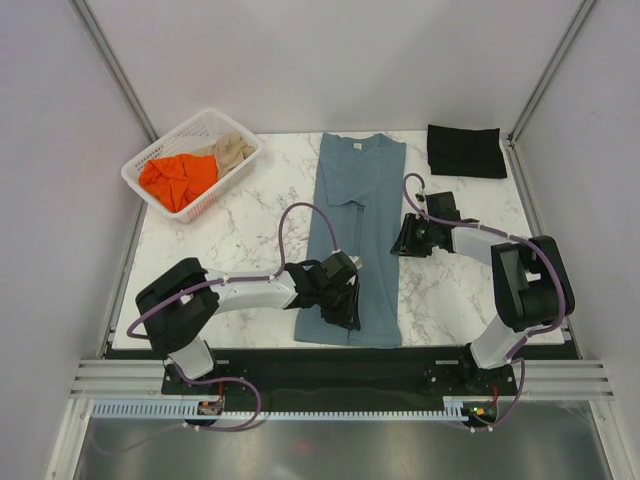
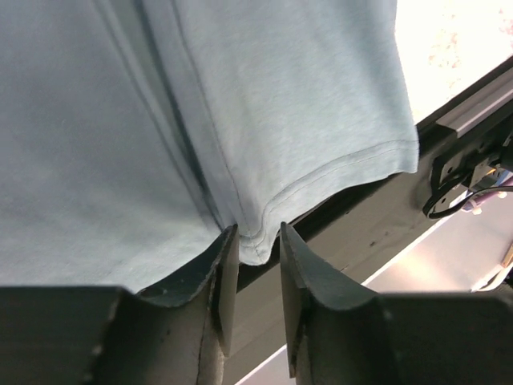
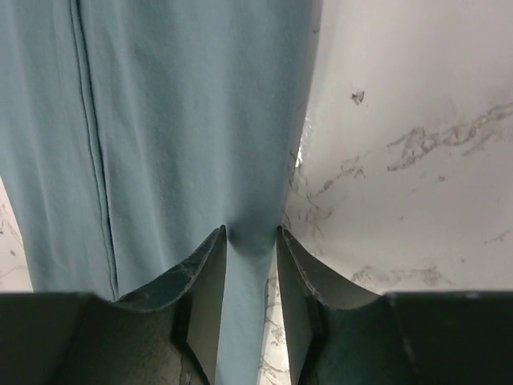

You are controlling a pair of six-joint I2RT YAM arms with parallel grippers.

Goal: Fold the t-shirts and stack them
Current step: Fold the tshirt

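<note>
No text can be read anywhere; the neck label point(image 1: 352, 146) on the blue-grey shirt point(image 1: 372, 190) is perhaps printed, but too small to tell.

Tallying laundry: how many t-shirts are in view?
4: slate blue-grey cloth shirt mid-table, folded black shirt far right, orange shirt and beige shirt in the white plastic basket; more may hide beneath.

A white marble table point(image 1: 250, 235) carries three things. A slate blue-grey t-shirt point(image 1: 355, 200), folded into a long strip, runs down the middle from 12 o'clock to the 6 o'clock edge. A black t-shirt point(image 1: 466, 150), folded square, lies at 2 o'clock. A white lattice basket point(image 1: 135, 183) sits at 10 o'clock.
</note>
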